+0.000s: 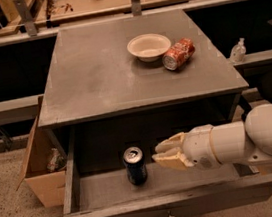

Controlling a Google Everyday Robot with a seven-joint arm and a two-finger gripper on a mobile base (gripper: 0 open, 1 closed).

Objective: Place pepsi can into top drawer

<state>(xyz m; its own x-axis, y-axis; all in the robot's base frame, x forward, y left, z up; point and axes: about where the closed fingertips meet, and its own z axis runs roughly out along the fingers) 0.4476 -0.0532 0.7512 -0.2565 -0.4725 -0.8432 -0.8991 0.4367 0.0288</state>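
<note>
The pepsi can (135,165), dark blue with a silver top, stands upright on the floor of the open top drawer (160,211), left of centre. My gripper (160,154) is inside the drawer opening just right of the can, a small gap apart from it. Its tan fingers (170,143) are mostly closed and hold nothing. The white arm reaches in from the right. The drawer's front panel with its small handle is pulled out toward the camera.
On the grey cabinet top (91,76) stand a white bowl (148,46) and a red-orange can (178,54) lying on its side. A cardboard box (40,167) sits on the floor left of the cabinet. A small bottle (238,50) stands at the right.
</note>
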